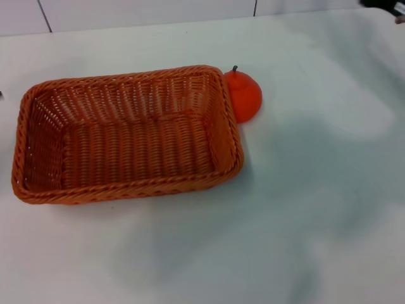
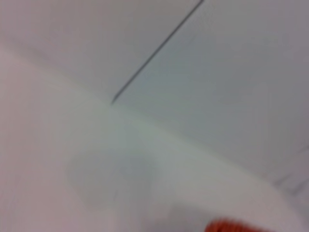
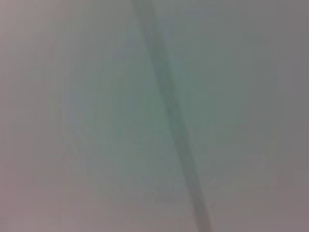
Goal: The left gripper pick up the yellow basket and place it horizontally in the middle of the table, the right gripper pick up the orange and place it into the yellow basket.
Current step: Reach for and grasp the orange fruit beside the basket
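The yellow basket [image 1: 126, 136], orange-brown woven wicker with a braided rim, lies empty on the white table [image 1: 304, 209], left of the middle, long side across. The orange [image 1: 245, 95], bright with a short dark stem, sits on the table touching the basket's far right corner, outside it. A sliver of my left gripper [image 1: 0, 95] shows at the left edge, just left of the basket. A dark part of my right gripper [image 1: 381, 5] shows at the top right corner, far from the orange. A bit of basket rim [image 2: 231, 226] shows in the left wrist view.
A pale wall with dark seams [image 1: 44, 16] runs along the table's far edge. Open white tabletop lies in front of and to the right of the basket. The right wrist view shows only a grey surface with a dark seam [image 3: 169, 116].
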Controlling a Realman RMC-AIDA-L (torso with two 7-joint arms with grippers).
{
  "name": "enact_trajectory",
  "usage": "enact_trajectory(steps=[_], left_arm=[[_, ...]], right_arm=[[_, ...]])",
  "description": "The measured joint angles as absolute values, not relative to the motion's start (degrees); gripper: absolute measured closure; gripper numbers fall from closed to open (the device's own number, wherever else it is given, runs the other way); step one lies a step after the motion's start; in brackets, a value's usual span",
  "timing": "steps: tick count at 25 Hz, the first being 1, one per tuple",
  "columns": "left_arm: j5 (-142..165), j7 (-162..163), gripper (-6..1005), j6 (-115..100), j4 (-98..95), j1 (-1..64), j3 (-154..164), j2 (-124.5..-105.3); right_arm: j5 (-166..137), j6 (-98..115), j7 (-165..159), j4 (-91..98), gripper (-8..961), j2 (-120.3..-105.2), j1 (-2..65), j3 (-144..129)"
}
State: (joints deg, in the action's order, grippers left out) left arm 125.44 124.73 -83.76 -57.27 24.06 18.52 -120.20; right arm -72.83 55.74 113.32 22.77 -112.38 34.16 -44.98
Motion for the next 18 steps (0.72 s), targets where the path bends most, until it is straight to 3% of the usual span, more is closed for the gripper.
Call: enact_trajectory(steps=[4, 8, 14, 18], left_arm=[[114.36, 112.25, 216, -83.06, -55.77, 23.10, 15.07, -122.87], [106.90, 104.76, 219, -83.80, -53.45, 22.55, 14.67, -123.63], [96.21, 89.26, 218, -87.53, -46.10, 22.98, 15.07, -123.73], [88.74, 77.09, 224, -89.51, -39.94, 23.25, 14.92, -123.95]], right_arm=[[-88.28, 60.36, 100.71, 28.70, 127, -108.86, 35.74, -47.83], [-108.14, 67.11, 88.71, 34.46, 126, -106.42, 39.49, -47.53], [-126.69, 73.25, 82.07, 38.15, 126, -106.91, 45.18, -47.66], [-132.85, 73.60, 81.62, 37.86, 126, -108.92, 48.00, -48.22]])
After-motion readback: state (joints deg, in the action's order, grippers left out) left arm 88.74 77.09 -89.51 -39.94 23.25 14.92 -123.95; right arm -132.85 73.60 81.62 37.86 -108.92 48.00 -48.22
